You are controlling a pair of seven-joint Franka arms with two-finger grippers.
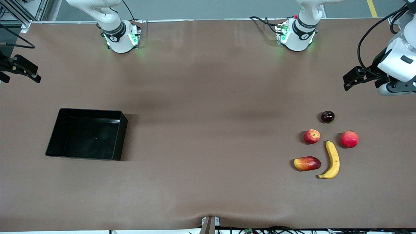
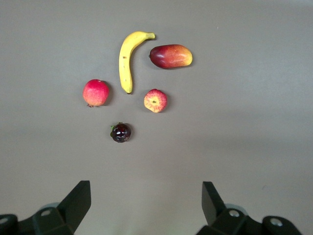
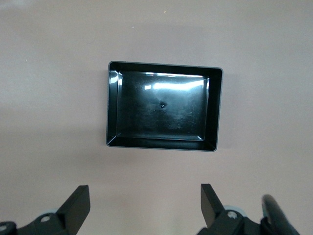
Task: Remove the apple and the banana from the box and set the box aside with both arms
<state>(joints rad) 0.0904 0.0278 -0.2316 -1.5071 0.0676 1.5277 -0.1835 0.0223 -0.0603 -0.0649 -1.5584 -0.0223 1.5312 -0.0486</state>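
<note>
Over at the left arm's end of the table, the left gripper hangs in the air with its jaws spread wide and nothing in them, and the fruit sits on the cloth below and out in front of its fingertips. So the apple and the banana are already lying on the table, not in the box, which is totally empty. The banana's long axis runs roughly straight away from that gripper, with the apple just beside its near tip. A pink-red round fruit, a mango-like fruit and a small dark fruit are in the same cluster. The right gripper hovers at the right arm's end, also wide open and holding nothing, with the box down ahead of it, long side across its jaws. I'd say only the box move is left, and the right arm is way closer to it.
</note>
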